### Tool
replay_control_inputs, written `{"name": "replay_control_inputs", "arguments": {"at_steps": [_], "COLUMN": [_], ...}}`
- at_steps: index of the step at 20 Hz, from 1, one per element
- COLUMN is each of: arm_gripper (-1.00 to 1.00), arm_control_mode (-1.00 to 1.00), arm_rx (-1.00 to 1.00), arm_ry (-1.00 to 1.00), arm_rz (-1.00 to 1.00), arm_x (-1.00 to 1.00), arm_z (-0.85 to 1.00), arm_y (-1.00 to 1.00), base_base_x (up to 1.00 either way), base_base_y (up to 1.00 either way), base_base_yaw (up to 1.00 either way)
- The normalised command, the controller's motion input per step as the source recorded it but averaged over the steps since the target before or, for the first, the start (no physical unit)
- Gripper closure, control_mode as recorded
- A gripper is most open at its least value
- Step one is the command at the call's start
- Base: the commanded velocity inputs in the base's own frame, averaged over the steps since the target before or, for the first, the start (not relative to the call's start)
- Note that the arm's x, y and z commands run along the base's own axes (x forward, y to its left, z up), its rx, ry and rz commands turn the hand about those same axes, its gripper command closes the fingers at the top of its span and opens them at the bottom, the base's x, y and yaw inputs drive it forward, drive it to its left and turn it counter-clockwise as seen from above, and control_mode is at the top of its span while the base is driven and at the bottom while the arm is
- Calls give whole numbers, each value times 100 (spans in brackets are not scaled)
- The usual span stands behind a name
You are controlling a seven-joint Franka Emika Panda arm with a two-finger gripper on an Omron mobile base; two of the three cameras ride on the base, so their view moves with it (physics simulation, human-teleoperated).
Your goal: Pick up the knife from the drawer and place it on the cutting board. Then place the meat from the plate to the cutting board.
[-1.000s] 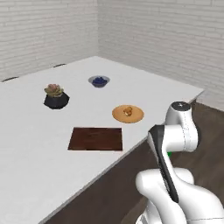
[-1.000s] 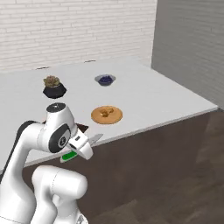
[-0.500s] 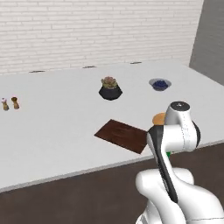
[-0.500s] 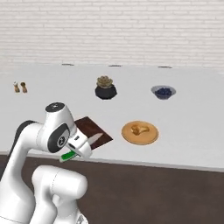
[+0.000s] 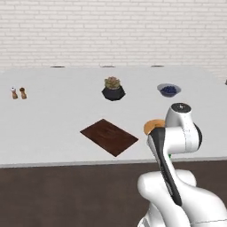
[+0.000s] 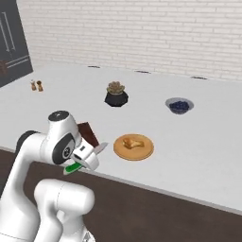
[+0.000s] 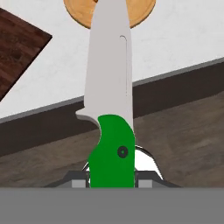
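My gripper point(image 6: 86, 159) is shut on the knife point(image 7: 110, 109), holding its green handle point(image 6: 73, 167) in front of the counter edge, above counter height. The silver blade point(image 6: 99, 148) points toward the counter. The dark reddish-brown cutting board point(image 5: 109, 137) lies near the front edge, partly behind my arm in the right base view point(image 6: 88, 133). To its right, the orange plate point(image 6: 133, 147) carries the golden-brown meat point(image 6: 132, 142). In the hand view the blade covers the plate's point(image 7: 77, 12) middle, and the cutting board point(image 7: 16, 49) sits upper left. The drawer is out of view.
A bowl of dark berries point(image 5: 169, 90), a potted succulent point(image 5: 112, 88) and two small shakers point(image 5: 18, 93) stand farther back on the white counter point(image 5: 53, 119). Dark cabinet fronts point(image 5: 66, 195) run below the counter edge. A brick wall point(image 5: 111, 31) closes the back.
The whole scene has swung across both base views, so the base has moved along the counter. The knife stays held in my gripper in the same pose.
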Motion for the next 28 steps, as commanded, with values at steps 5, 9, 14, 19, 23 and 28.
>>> {"name": "replay_control_inputs", "arguments": {"at_steps": [5, 9, 14, 19, 23, 28], "arm_gripper": [100, 100, 100, 100, 100, 100], "arm_control_mode": [100, 100, 100, 100, -100, -100], "arm_rx": [0, 0, 0, 0, 0, 0], "arm_ry": [0, 0, 0, 0, 0, 0], "arm_rz": [0, 0, 0, 0, 4, 33], "arm_x": [0, 0, 0, 0, 7, 41], "arm_z": [0, 0, 0, 0, 0, 0], "arm_y": [0, 0, 0, 0, 0, 0], "base_base_x": [21, 47, 52, 53, 25, 0], "base_base_y": [30, 49, 37, 3, 0, 0], "base_base_yaw": [0, 0, 0, 5, 9, 0]}}
